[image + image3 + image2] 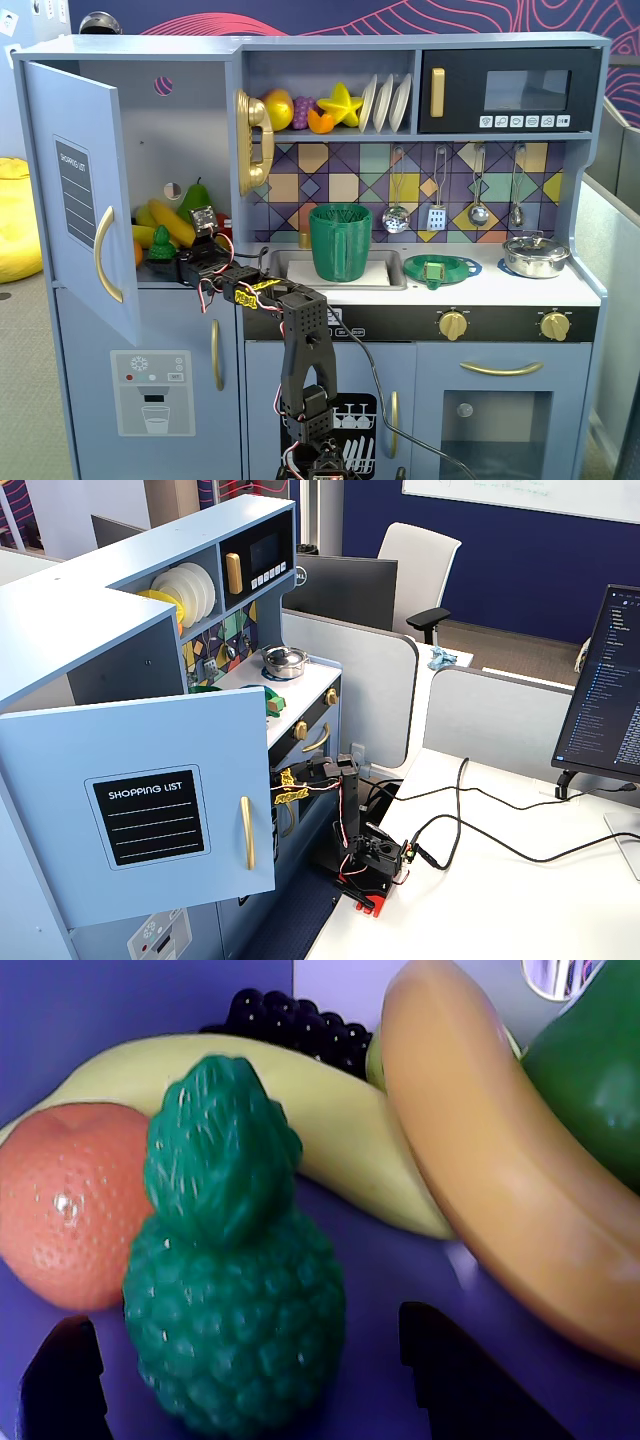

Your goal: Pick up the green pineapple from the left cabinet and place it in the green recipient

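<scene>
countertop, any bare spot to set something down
Free: white counter right of the strainer dish, in front of the pot. Sink is mostly filled by the green recipient. The left cabinet shelf is crowded around the green pineapple.

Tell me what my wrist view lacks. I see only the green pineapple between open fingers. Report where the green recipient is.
Observer: The green recipient stands upright in the sink, right of the left cabinet in a fixed view.
Operator: Confirm the door's position.
Observer: The cabinet door is swung wide open.
Operator: Describe the recipient's handle.
Observer: It faces right in that view, away from the cabinet.
</scene>
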`<state>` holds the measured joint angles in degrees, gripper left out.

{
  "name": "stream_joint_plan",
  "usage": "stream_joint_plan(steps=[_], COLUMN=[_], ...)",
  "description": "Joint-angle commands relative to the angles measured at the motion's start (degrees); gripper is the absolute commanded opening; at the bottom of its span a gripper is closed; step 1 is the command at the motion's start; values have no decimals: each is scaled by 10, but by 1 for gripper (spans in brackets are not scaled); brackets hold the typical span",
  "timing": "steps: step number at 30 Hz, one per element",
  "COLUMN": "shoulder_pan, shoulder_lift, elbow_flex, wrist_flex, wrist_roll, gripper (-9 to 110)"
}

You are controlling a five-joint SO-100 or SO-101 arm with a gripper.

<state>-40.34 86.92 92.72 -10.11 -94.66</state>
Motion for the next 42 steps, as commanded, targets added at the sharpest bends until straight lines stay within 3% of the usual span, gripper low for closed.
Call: stream_joint_plan(steps=[1,15,20,26,31,42], shoulder_pan=[-11,-10,-12,-11,-12,-56], shoulder_lift=[-7,-104,-124,-120,-47,237], elbow_flex=[-62,-185,-214,-232,-206,33], wrist_flex=[-5,16,37,98,134,161], wrist_roll=[4,15,9,-25,-89,-189], gripper=[31,29,2,0,0,0])
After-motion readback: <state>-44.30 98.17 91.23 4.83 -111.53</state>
